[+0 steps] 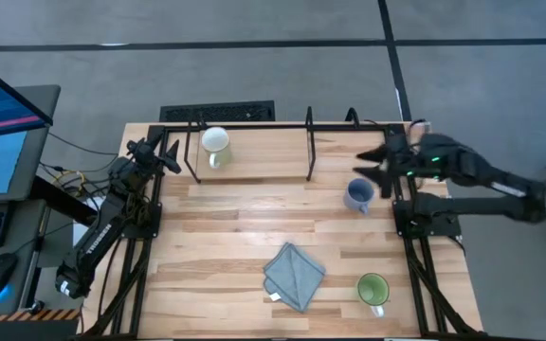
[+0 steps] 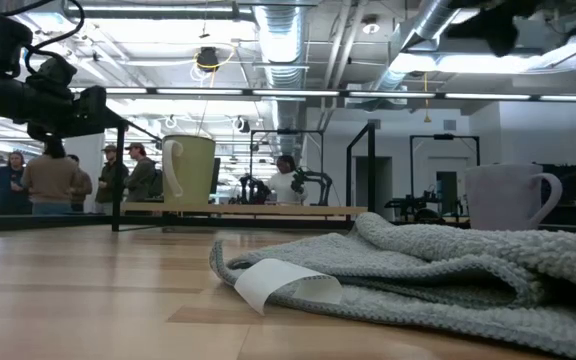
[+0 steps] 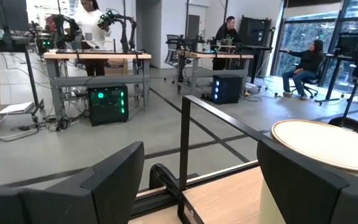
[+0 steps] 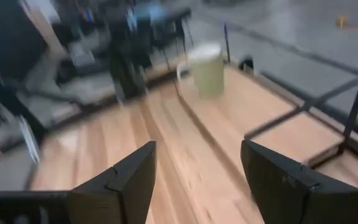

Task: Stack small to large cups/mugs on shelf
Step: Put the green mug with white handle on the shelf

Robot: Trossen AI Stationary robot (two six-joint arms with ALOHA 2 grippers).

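The white mug [image 1: 214, 144] stands upright on the shelf's light board [image 1: 254, 156], at its left end; it also shows in the low view [image 2: 190, 170]. The blue-grey mug [image 1: 358, 195] stands on the table right of the shelf. The green-inside mug [image 1: 373, 289] stands near the front right corner. My left gripper [image 1: 172, 156] is open, just left of the white mug, whose rim [image 3: 328, 143] shows beside one finger. My right gripper [image 1: 370, 170] is open and raised by the blue-grey mug, facing the shelf [image 4: 272, 124].
A folded grey-blue cloth [image 1: 294, 275] lies on the table toward the front, between the mugs. The shelf's thin black posts [image 1: 310, 142] stand along the far edge. People and workbenches show in the room beyond the table.
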